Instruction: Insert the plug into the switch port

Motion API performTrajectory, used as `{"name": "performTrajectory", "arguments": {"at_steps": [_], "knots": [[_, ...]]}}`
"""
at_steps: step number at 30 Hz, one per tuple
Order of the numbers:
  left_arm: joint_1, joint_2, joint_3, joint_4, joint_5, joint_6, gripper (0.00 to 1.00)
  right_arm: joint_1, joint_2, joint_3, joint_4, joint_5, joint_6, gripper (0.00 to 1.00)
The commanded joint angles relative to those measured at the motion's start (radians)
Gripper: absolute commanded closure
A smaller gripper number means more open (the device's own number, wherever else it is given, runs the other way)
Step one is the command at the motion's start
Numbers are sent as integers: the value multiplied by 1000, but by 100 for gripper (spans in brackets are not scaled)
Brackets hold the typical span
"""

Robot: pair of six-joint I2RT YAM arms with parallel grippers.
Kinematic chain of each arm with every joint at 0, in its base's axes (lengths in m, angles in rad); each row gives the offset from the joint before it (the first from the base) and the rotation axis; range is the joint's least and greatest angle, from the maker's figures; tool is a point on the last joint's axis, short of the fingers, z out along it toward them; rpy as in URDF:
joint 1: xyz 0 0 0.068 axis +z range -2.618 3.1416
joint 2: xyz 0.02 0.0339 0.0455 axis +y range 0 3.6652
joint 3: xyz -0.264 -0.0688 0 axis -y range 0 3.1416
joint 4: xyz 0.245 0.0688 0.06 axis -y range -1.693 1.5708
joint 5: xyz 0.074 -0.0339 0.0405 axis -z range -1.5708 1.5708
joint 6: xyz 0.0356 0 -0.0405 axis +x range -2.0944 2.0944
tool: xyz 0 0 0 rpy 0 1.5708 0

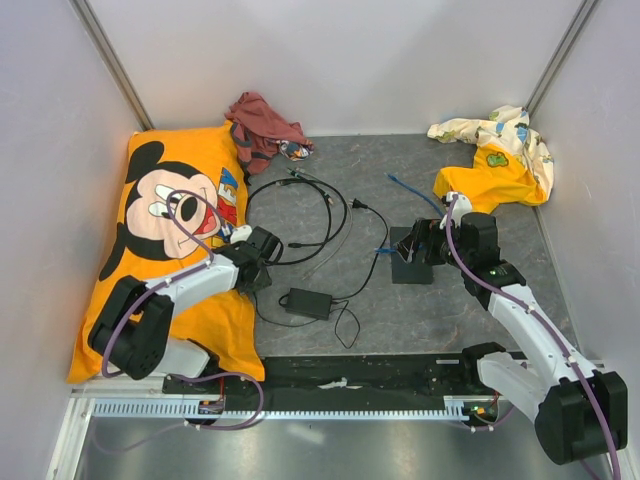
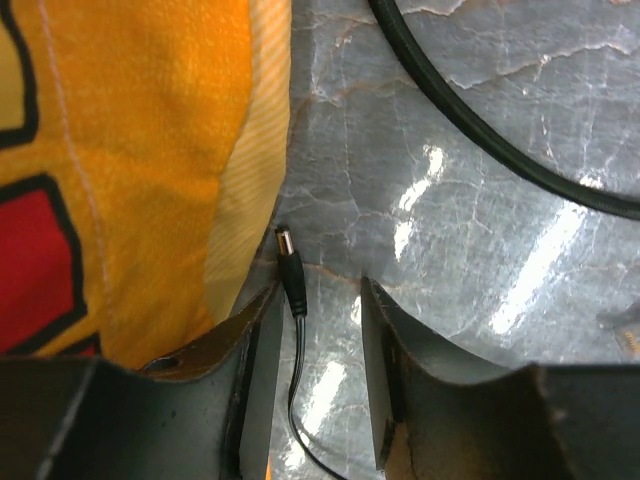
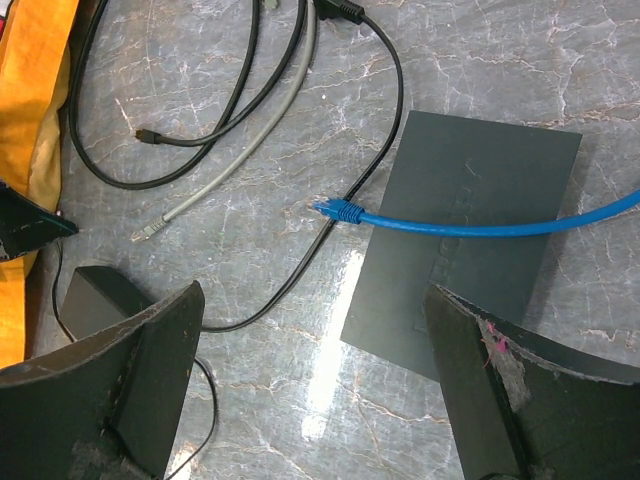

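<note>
The plug (image 2: pixel 290 265) is a small black barrel plug on a thin cord. It lies on the grey marble floor at the pillow's edge. My left gripper (image 2: pixel 318 300) straddles it, jaws apart, with the plug close against the left finger (image 2: pixel 262 340) and a gap to the right one. The switch (image 3: pixel 470 200) is a flat matte-black box. Its port does not show from above. My right gripper (image 3: pixel 312 300) hovers open over the box with nothing between its fingers.
A blue network cable (image 3: pixel 480 228) lies across the switch. The black adapter brick (image 1: pixel 308 302) sits mid-floor with looped black cords (image 1: pixel 310 215) behind it. An orange Mickey pillow (image 1: pixel 170 230) fills the left. Crumpled cloths lie at the back, reddish (image 1: pixel 262 125) and yellow (image 1: pixel 500 155).
</note>
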Motion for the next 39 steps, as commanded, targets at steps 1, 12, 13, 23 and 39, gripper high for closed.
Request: {"name": "performTrajectory", "arguments": {"at_steps": [1, 12, 13, 23, 39], "knots": [[9, 9, -20, 49, 0, -52, 57, 7, -18, -3, 45, -12, -11, 2], [32, 37, -51, 89, -24, -29, 78, 11, 5, -11, 50, 31, 7, 2], [32, 37, -51, 89, -24, -26, 82, 9, 12, -8, 42, 49, 13, 2], [34, -185, 92, -6, 16, 132, 98, 6, 137, 81, -57, 507, 217, 2], [32, -189, 417, -13, 376, 723, 99, -66, 529, 161, 189, 489, 530, 2]]}}
